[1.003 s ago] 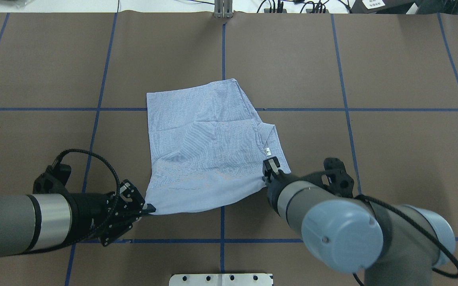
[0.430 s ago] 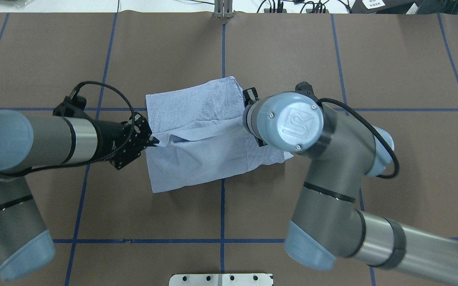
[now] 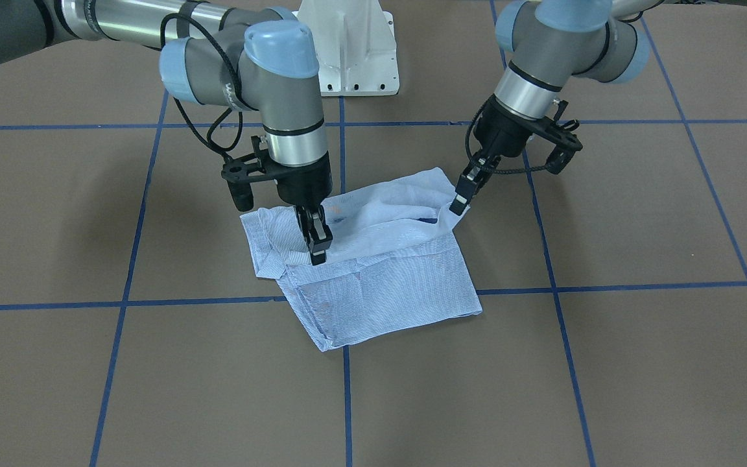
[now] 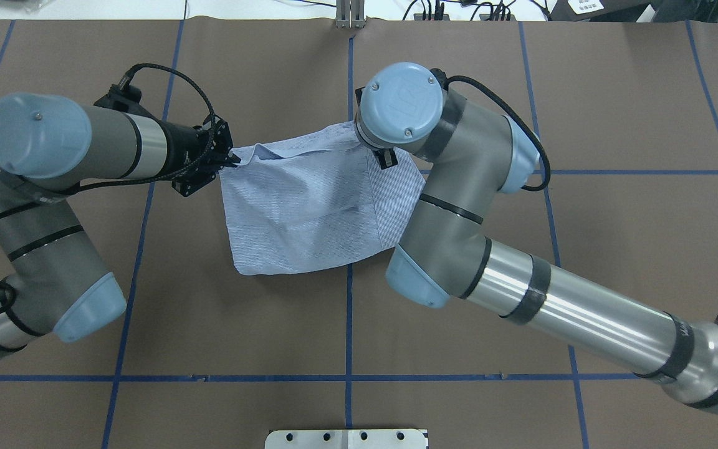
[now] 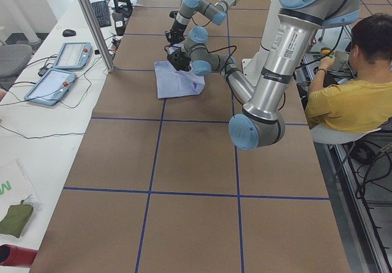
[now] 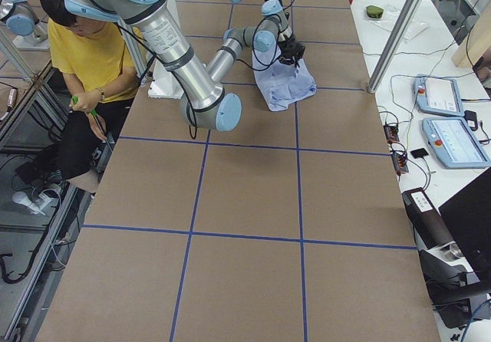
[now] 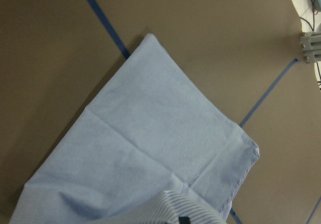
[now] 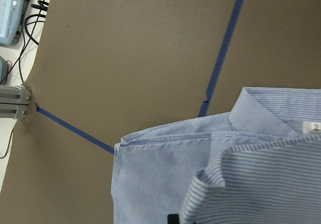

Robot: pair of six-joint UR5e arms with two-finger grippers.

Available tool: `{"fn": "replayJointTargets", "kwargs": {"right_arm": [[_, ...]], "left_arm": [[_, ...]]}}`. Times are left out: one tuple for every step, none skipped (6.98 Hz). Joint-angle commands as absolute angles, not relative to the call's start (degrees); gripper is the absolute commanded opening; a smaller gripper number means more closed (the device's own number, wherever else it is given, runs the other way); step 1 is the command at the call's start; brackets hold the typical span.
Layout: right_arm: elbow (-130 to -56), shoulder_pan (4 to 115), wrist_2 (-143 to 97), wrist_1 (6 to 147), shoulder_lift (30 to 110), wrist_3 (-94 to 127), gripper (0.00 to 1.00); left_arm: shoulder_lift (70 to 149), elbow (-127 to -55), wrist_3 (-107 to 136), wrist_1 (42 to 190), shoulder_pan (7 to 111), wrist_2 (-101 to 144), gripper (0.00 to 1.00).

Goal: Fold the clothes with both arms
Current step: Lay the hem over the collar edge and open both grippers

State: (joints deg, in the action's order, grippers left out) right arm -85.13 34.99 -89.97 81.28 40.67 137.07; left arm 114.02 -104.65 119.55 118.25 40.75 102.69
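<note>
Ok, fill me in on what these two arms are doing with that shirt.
Both arms are folding a light blue striped shirt on the brown table. The left gripper and the right gripper are each shut on one end of the same shirt edge, holding it raised over the layer lying flat below. The fold is not yet laid down or released.

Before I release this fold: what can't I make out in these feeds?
Overhead: how the right gripper holds the shirt, hidden under its own wrist joint.
Both wrist views: the grip point, cut off at the bottom edge.
Right wrist view: neck label, cut by the right edge.
Side views: left gripper and right one, too small.
</note>
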Motion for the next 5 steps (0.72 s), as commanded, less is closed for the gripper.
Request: {"fn": "replayJointTargets", "kwargs": {"right_arm": [[-74.56, 36.82, -90.88, 74.48, 36.04, 136.15, 0.00], [-72.79, 37.00, -91.23, 72.88, 35.51, 135.79, 0.00], [-70.34, 37.00, -91.32, 72.77, 34.38, 135.53, 0.00], [-68.92, 36.91, -91.32, 71.73, 33.93, 135.53, 0.00], [-65.08, 36.83, -91.32, 66.76, 33.93, 135.44, 0.35]], "left_arm": [[116.10, -95.58, 116.20, 123.70, 43.06, 102.74, 0.00], [116.36, -91.45, 116.10, 128.54, 43.50, 102.74, 0.00], [117.85, -87.32, 116.02, 131.45, 43.59, 102.66, 0.00], [118.56, -84.75, 116.02, 133.40, 43.51, 102.66, 0.00], [118.65, -83.16, 115.41, 135.42, 43.51, 102.66, 0.00]]}}
